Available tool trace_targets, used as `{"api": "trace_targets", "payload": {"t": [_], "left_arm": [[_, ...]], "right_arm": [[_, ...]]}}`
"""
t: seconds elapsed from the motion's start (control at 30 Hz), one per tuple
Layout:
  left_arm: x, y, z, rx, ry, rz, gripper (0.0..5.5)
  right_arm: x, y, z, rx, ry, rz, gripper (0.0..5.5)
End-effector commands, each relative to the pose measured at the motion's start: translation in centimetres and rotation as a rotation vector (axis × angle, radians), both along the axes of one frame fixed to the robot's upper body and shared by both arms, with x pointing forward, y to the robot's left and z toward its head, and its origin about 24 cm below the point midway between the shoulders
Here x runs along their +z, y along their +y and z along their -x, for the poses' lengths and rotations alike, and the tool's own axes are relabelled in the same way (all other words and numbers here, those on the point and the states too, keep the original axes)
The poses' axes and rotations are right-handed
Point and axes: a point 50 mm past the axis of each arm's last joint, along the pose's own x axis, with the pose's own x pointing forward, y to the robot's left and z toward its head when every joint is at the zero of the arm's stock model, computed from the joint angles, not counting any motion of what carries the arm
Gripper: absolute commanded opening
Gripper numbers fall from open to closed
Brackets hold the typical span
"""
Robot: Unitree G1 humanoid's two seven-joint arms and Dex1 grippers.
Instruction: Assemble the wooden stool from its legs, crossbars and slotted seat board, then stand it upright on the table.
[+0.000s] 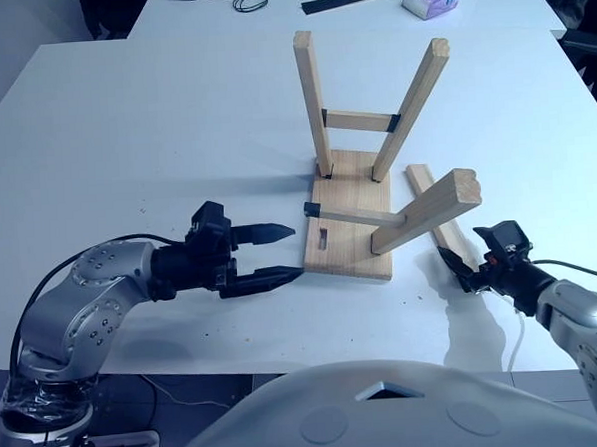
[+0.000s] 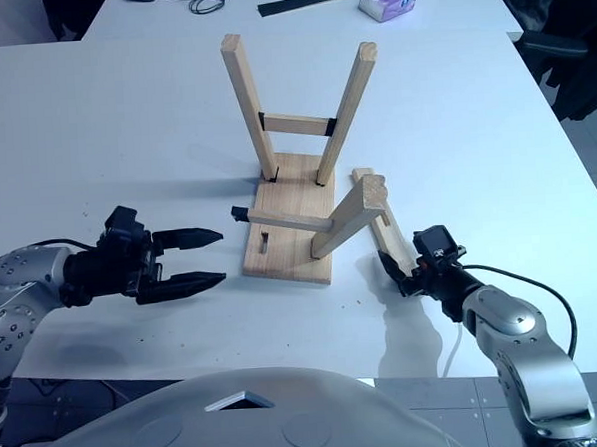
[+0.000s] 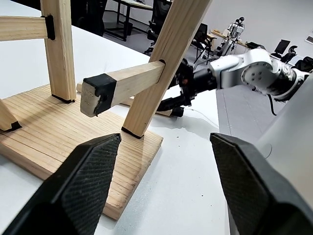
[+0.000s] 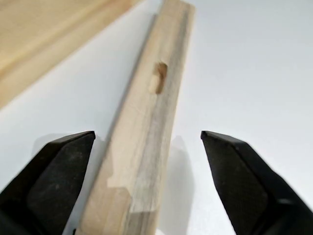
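Four legs, two crossbars, one seat board (image 1: 349, 191) — board lies flat mid-frame, slots up to take the legs. Two upright legs (image 1: 312, 98) joined by a crossbar (image 1: 361, 120). Third leg (image 1: 428, 209) leans, looks fully seated, with the second crossbar (image 1: 353, 214) jutting free. Fourth leg (image 4: 155, 98) flat on the table, lower right — my right claw (image 4: 147, 134) straddles it wide open, not touching, probably set to grip. Left claw (image 1: 295, 251) open, empty, lower left beside the board.
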Motion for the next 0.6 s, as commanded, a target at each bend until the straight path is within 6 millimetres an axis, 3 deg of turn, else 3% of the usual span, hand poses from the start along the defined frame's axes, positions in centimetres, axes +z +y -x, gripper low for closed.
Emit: {"api": "trace_targets", "payload": {"t": [0.03, 0.13, 0.33, 0.6], "left_arm": [[0.2, 0.0, 0.1, 0.006, 0.0, 0.003, 3.39], [0.5, 0.3, 0.0, 0.014, -0.007, -0.001, 3.39], [1.4, 1.3, -0.5, 0.049, -0.04, -0.004, 3.39], [2.4, 1.8, -1.6, 0.087, -0.083, -0.002, 3.39]], "right_arm": [[-1.3, -0.3, 0.8, -0.018, 0.044, 0.025, 4.0], [-2.0, -0.5, 1.5, -0.018, 0.078, 0.045, 4.0], [-2.1, -0.7, 1.8, 0.009, 0.083, 0.049, 3.09], [-1.9, -0.6, 0.5, -0.01, 0.04, 0.029, 2.07]]}}
